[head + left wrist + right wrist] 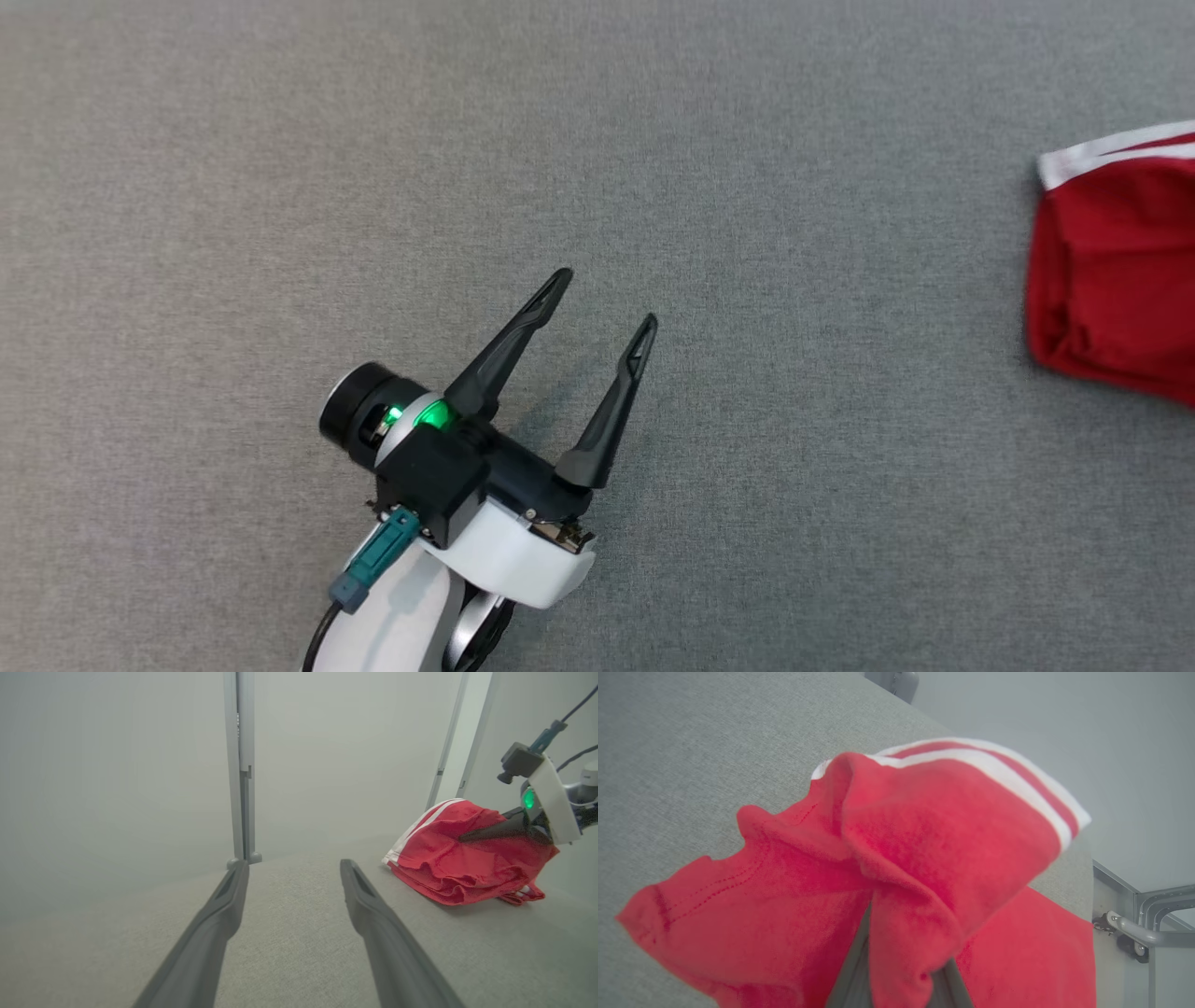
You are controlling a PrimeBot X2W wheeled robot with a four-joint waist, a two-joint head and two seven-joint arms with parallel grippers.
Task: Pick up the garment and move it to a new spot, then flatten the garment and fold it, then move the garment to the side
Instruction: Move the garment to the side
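The grey surface (pixel 280 140) was bounded by pale walls (pixel 117 765). The garment (pixel 1111 271), stripes far, was clamped by the right gripper (pixel 472 835); the left gripper (pixel 605 299) was spread wide, empty.

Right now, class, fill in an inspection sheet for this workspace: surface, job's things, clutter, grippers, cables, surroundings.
Surface: grey cloth-covered table, flat, no stains seen.
Job's things: red garment with white stripes, folded into a bundle, held by the right gripper, on the robot's right.
Clutter: nothing seen.
Grippers: left gripper open and empty, over bare table; right gripper shut on a fold of the garment.
Cables: teal plug with a black cable at the left wrist; dark cables by the right wrist.
Surroundings: pale walls; metal post behind the table.
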